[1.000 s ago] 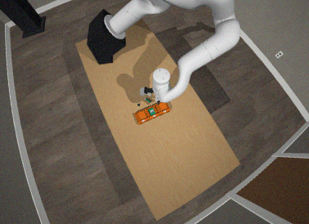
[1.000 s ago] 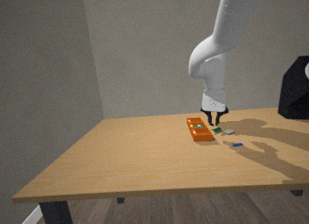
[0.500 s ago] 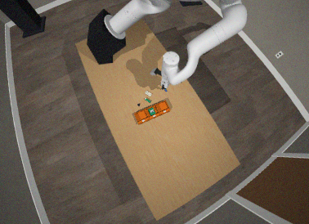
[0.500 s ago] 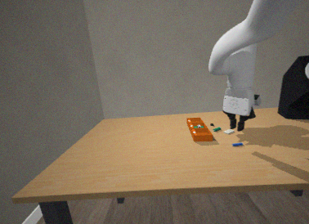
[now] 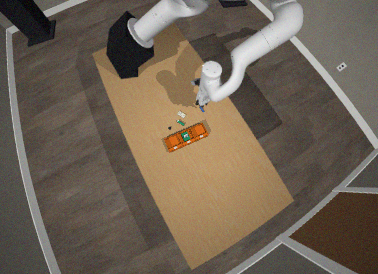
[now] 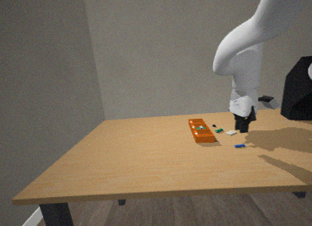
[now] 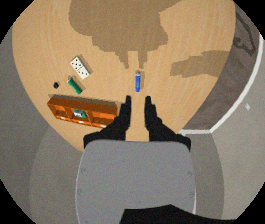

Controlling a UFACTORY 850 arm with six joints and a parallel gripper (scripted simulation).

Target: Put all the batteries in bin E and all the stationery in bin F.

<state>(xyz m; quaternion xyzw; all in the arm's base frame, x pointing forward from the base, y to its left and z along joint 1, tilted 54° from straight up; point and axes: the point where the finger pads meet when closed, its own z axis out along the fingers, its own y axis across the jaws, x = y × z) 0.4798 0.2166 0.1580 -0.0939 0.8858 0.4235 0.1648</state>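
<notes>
I see a matt wood-grain table [image 6: 136, 165], smooth orange plastic bins [image 6: 200, 130], a glossy white arm [image 6: 243, 62] and matt black fingers.

Top view looks down from high above the counter [image 5: 220, 190]. Exterior view faces it level from afar. Wrist view looks down nearby. All share the bins [image 5: 186, 136].
</notes>
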